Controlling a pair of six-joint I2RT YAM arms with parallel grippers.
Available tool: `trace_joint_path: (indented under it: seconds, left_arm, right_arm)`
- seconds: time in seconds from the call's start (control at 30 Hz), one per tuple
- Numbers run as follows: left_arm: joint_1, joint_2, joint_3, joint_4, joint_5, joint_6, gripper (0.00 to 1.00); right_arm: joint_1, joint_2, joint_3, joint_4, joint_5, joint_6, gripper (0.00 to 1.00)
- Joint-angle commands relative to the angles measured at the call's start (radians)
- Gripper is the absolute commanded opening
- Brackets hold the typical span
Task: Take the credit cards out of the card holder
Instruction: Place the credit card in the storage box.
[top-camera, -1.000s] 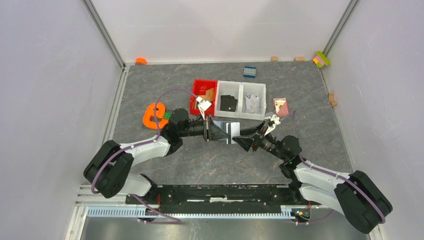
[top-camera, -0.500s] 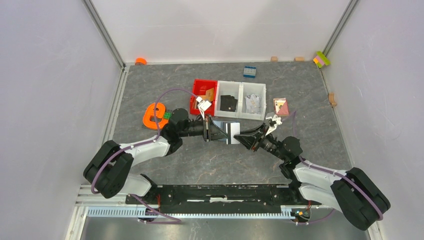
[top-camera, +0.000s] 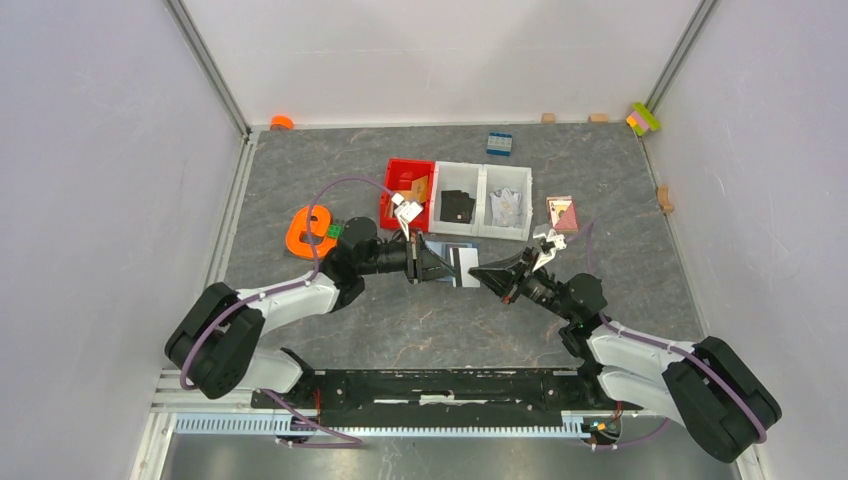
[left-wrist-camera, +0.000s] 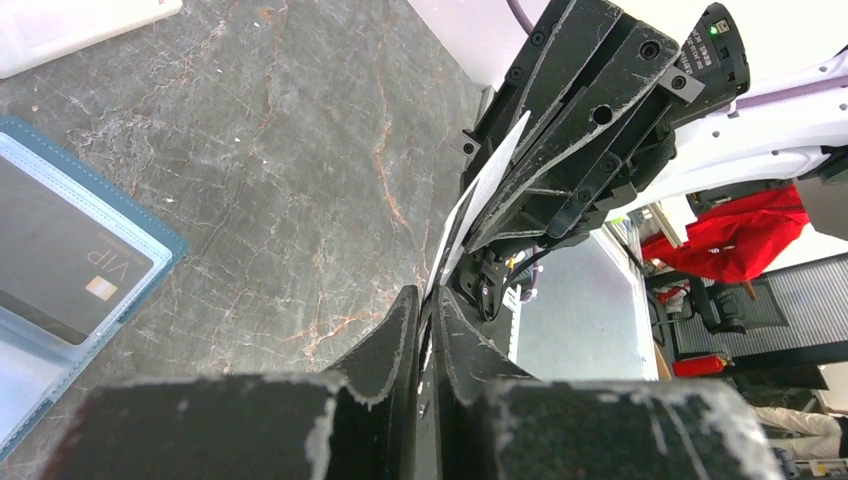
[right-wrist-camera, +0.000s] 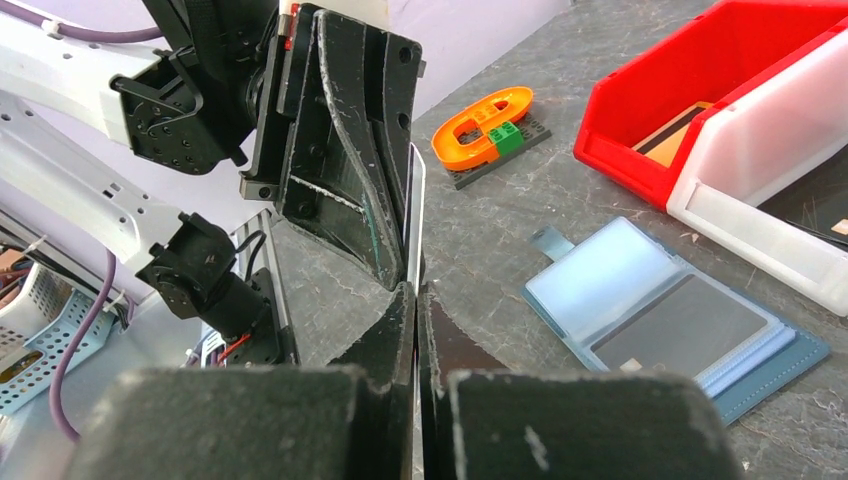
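Pinching one whitish credit card (right-wrist-camera: 414, 200) edge-on mid-frame, L gripper (left-wrist-camera: 425, 300) & R gripper (right-wrist-camera: 417, 290) both clamp it, jaws near-closed. Prob. light, stiff, slick: grip flat faces. Card holder (right-wrist-camera: 790, 360) lies open lower right, VIP card (left-wrist-camera: 60, 260) inside.

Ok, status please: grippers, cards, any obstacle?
Left gripper and right gripper both shut on one credit card, off the table. Card holder open, VIP card inside. No obstacle seen.

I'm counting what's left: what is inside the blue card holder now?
One dark card marked VIP shows through a clear sleeve of the open card holder. Any cards beneath it are covered.
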Motion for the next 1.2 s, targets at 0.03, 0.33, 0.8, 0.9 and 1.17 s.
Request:
trace_joint_path:
  seconds: [0.03,0.33,0.8,0.9,1.17]
  left_arm:
    - [-0.006,-0.022,0.018,-0.009,-0.026,0.044,0.13]
    - [-0.006,-0.055,0.023,-0.112,-0.117,0.090,0.42]
    - [-0.006,-0.283,0.012,-0.497,-0.685,0.199,0.70]
    - [-0.004,-0.314,0.002,-0.525,-0.797,0.185,0.85]
    - [-0.001,-0.400,-0.071,-0.502,-0.942,0.082,1.00]
  right_arm:
    - [-0.007,-0.005,0.001,0.018,-0.007,-0.011,0.00]
    - [-0.026,-0.011,0.008,-0.061,0.050,-0.030,0.00]
    - [-0.027,-0.041,0.270,-0.705,0.557,-0.297,0.00]
    - [-0.027,0.001,0.374,-0.822,0.600,-0.339,0.00]
    - [-0.027,0.173,0.602,-0.961,0.815,-0.475,0.00]
